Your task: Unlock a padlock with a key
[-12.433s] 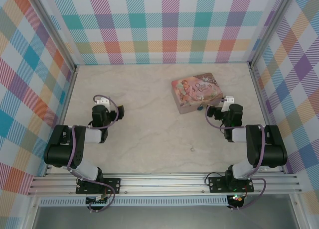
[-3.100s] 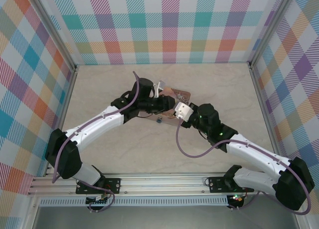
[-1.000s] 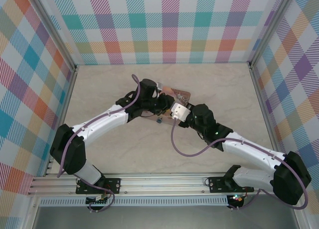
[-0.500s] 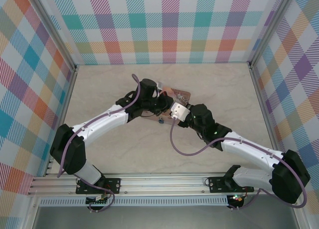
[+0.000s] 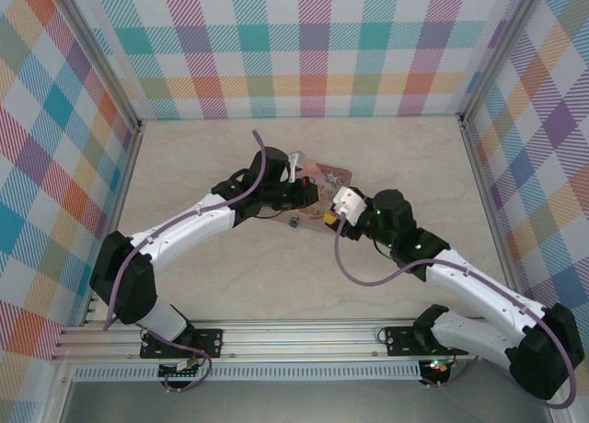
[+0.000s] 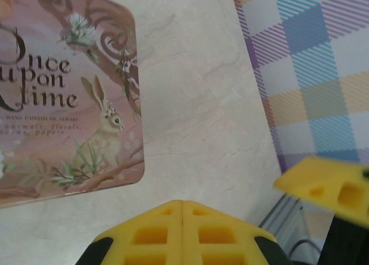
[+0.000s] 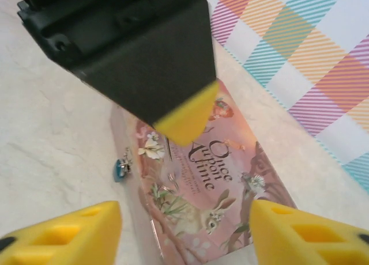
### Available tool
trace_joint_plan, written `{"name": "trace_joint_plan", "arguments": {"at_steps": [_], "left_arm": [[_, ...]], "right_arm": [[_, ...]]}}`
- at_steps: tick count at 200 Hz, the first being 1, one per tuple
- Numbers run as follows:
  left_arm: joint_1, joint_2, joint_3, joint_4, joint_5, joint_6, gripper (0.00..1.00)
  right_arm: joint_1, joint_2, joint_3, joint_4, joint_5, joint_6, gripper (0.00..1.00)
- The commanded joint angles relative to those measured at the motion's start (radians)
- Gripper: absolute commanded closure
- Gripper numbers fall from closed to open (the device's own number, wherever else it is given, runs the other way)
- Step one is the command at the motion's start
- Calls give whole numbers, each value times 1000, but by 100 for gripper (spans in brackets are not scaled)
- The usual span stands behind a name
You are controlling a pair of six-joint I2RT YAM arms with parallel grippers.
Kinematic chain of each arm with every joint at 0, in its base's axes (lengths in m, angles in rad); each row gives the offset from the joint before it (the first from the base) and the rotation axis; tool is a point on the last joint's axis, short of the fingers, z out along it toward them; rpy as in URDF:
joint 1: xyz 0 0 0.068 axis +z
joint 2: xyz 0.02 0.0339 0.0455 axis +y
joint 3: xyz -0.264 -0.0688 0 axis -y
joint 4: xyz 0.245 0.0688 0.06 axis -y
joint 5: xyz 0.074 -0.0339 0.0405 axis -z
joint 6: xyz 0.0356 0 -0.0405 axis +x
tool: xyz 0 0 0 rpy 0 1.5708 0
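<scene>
The tiny blue padlock (image 7: 121,170) hangs from the clasp on the pink tin's front side and shows as a blue speck (image 5: 291,222) from above. My left gripper (image 6: 182,203) is shut, its yellow tip (image 7: 184,118) hovering over the tin. A thin silvery key (image 7: 169,150) with a small ring hangs from that tip. My right gripper (image 7: 184,236) is open, with nothing between its fingers, a little back from the tin's near end. From above, the left gripper (image 5: 311,205) and right gripper (image 5: 329,218) almost meet over the tin.
The pink illustrated tin (image 5: 331,175) lies at the middle of the marble table (image 5: 202,156), under both grippers. Plaid walls (image 5: 304,46) close the back and sides. One yellow right finger (image 6: 323,187) pokes in at the right of the left wrist view.
My right gripper has opened and drawn back to the right, away from the left gripper. The left gripper stays shut over the tin. The padlock has not moved.
</scene>
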Motion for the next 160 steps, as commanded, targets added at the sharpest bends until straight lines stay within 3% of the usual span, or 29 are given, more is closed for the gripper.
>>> {"name": "trace_joint_plan", "arguments": {"at_steps": [1,32,78,107,160], "left_arm": [[-15,-100,-18,-17,-6,273,100],[-14,-182,-95,22,63,456,100],[-14,-236,-131,54,183,569,100],[-13,-242,-130,55,216,589,100],[-14,-237,-128,62,226,584,100]], "right_arm": [[-106,-45,22,-90,-341,115,34],[-243,-22,47,-119,-664,195,33],[-249,87,121,-80,-902,230,38],[-242,153,166,-71,-983,248,38],[-198,202,175,-50,-983,251,44]]}}
